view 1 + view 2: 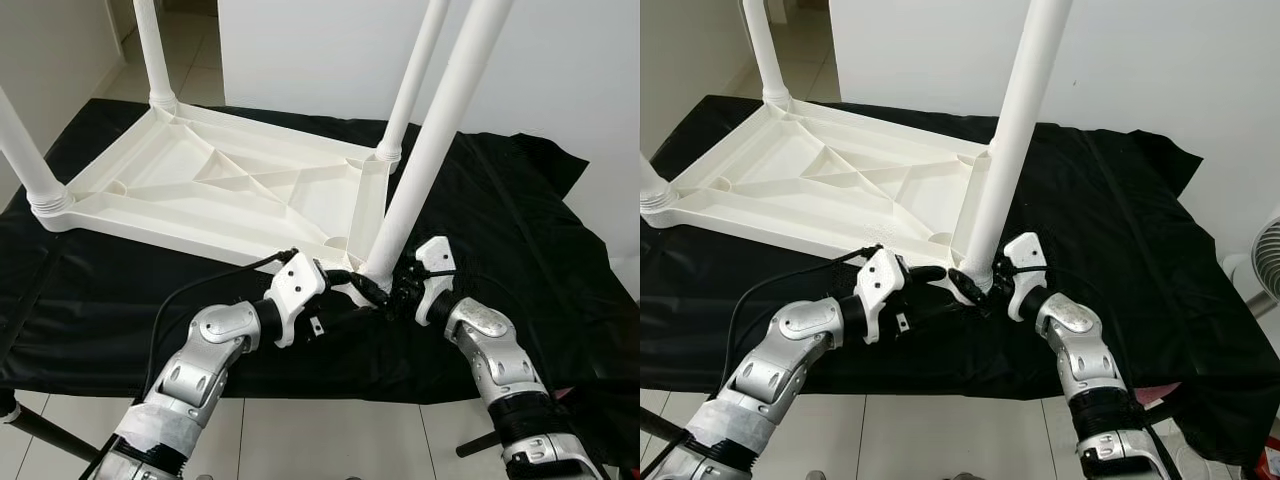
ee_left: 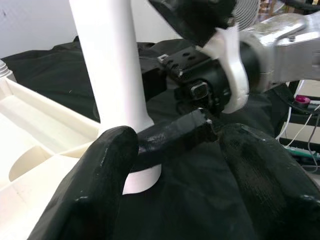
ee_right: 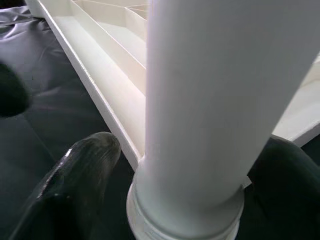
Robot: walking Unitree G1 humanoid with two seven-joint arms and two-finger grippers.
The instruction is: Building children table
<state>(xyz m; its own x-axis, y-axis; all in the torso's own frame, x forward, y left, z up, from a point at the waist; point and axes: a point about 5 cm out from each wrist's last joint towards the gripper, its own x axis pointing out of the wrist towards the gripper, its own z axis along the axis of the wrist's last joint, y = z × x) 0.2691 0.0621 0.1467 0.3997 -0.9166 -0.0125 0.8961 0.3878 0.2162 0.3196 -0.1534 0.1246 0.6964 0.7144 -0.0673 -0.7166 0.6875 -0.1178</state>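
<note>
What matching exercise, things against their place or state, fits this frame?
Things:
1. tabletop
2. near leg
3. black cloth
4. right gripper

Places or states:
A. fingers either side of the leg's base
B. upside down, ribs facing up
C. spread under the whole table
D. standing upright at the corner nearest the robot

Pairs: 1-B, 2-D, 3-C, 4-A

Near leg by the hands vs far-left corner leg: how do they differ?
The near leg stands upright; the far-left leg stands upright too. The near leg has the left hand and right hand at its base; the far-left leg has none. Both are white tubes rising from the upturned tabletop.
</note>
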